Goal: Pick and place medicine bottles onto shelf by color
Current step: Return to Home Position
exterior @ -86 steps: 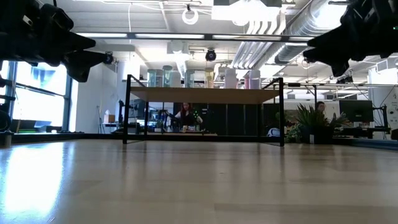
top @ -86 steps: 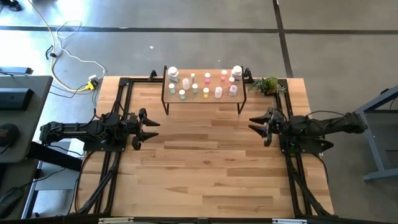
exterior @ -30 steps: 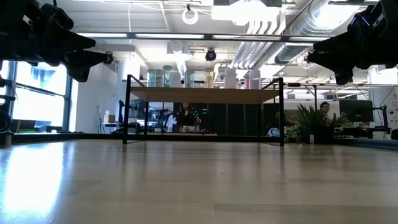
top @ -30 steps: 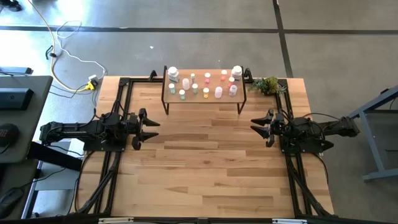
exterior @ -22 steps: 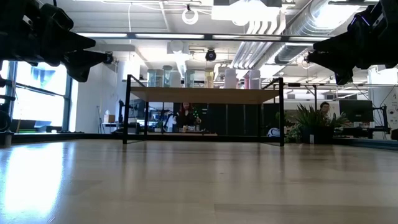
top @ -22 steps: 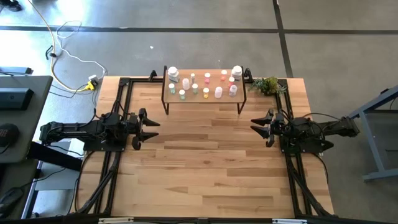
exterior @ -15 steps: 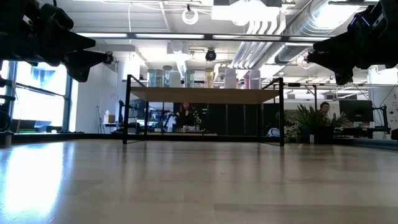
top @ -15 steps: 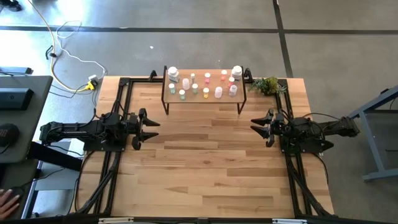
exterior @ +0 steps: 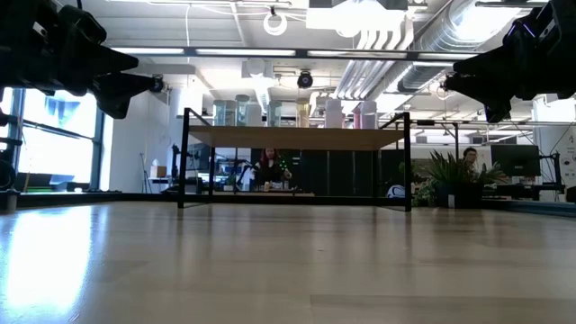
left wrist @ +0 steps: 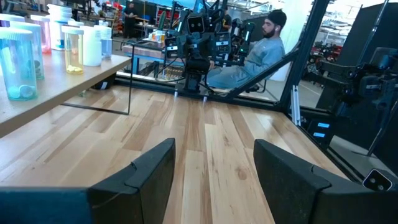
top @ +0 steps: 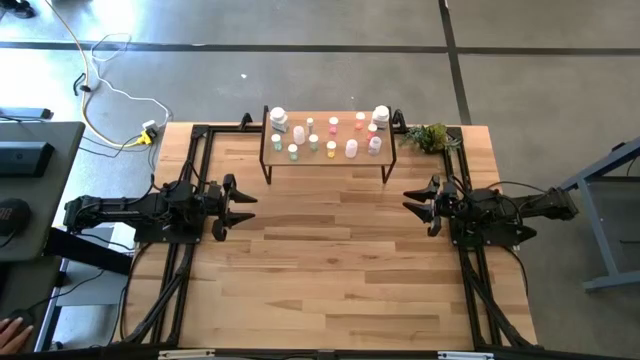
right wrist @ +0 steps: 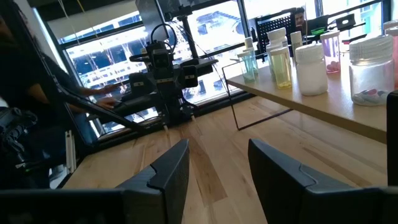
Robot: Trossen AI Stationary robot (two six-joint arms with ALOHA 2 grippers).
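The shelf (top: 325,156), a light-wood board on black legs, stands at the table's far middle; it also shows in the low view (exterior: 297,138). Several small medicine bottles (top: 330,135), white, pink, green and yellow, stand upright on its top, and show in the left wrist view (left wrist: 43,43) and right wrist view (right wrist: 311,59). My left gripper (top: 243,201) hovers open and empty at the table's left. My right gripper (top: 408,200) hovers open and empty at the table's right. Both point toward the table's middle, near of the shelf.
A green plant sprig (top: 430,137) lies at the table's far right, beside the shelf. Black frame rails (top: 180,260) run along the table's left and right sides. Bare tabletop (top: 330,260) spreads between the arms. A seated person (left wrist: 261,53) shows beyond the table.
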